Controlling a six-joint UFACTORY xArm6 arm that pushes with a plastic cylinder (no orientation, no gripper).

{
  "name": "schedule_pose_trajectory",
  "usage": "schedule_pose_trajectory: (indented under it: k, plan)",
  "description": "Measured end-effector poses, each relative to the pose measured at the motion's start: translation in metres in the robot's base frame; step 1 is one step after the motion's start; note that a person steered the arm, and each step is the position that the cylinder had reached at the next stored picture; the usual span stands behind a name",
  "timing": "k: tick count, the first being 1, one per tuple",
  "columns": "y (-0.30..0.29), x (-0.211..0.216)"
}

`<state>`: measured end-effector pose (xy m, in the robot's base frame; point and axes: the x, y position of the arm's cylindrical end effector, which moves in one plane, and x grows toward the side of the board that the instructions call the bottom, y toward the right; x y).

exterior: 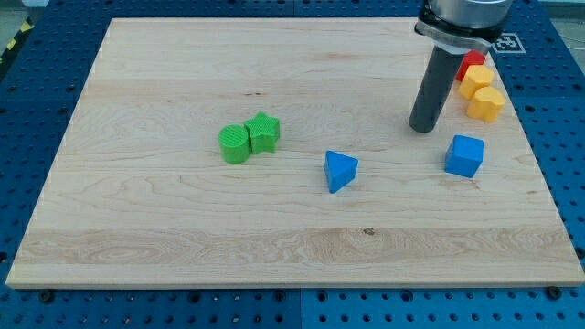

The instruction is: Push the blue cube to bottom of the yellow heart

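The blue cube (464,155) sits on the wooden board at the view's right. The yellow heart (485,104) lies above it, near the board's right edge. My tip (421,126) rests on the board up and to the left of the blue cube, a short gap away, and to the left of the yellow heart. The rod rises from the tip toward the view's top.
A second yellow block (475,81) and a red block (471,62) stand just above the yellow heart. A blue triangular block (340,170) lies mid-board. A green cylinder (234,144) and a green star (263,132) touch at centre left. The board's right edge (539,174) is close to the cube.
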<state>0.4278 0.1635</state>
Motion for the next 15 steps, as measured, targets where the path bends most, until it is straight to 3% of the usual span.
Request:
schedule_pose_trajectory:
  k: [3, 7, 15]
  plan:
    - [0.008, 0.061]
    - [0.031, 0.087]
    - [0.051, 0.078]
